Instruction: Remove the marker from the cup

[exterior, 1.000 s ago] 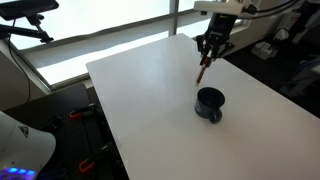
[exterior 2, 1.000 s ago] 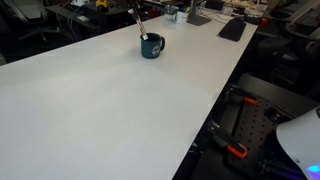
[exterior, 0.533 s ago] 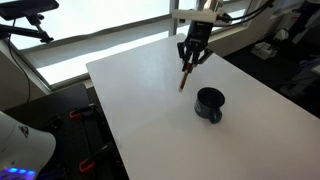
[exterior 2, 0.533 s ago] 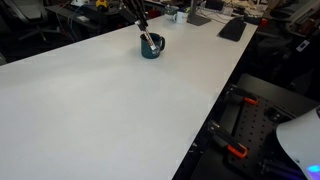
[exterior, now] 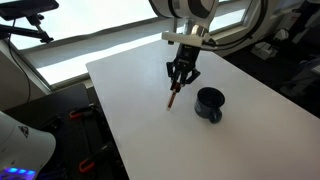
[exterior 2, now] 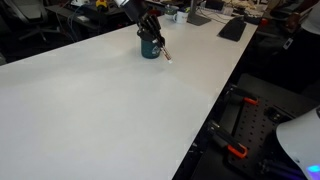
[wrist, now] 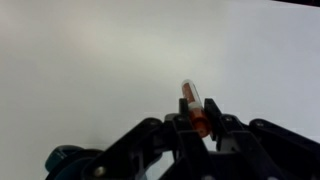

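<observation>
Jaws: gripping narrowly on the upper end of the thin reddish-orange marker stick [exterior: 175, 96], which is hanging tilted below them, its lower tip just above or touching the flat white desk [exterior: 130, 120]; which of the two cannot be told. The small dark navy round cup [exterior: 209, 103] with its side handle is standing upright near the marker but apart from it, so the lifting-out part is looking complete. Judged as remaining: laying the marker on the bare desk beside the cup and opening the jaws.

No text, label, brand or number can be read anywhere.
</observation>
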Motion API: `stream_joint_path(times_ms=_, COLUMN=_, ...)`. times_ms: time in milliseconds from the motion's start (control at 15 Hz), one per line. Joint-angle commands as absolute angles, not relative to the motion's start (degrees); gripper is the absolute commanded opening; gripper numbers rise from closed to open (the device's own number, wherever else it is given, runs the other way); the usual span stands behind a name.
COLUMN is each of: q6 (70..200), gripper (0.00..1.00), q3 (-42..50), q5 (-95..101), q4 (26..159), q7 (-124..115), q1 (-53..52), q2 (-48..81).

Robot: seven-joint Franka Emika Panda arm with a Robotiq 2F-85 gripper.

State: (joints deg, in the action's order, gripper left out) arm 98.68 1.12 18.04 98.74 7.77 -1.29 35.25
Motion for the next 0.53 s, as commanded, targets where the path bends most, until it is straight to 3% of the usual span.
stream_joint_path(times_ms=0, q6=99.6, gripper=0.05, q3=2.0, q5=19.5, q4=99.9, q7=5.5, q1=-1.3, q2=36.4)
stream_joint_path(times_ms=467, q6=98.6, gripper=0.05, q3=4.0, q5=19.8, q4=96.2, q7=4.4, q1=-0.3, q2=43.1)
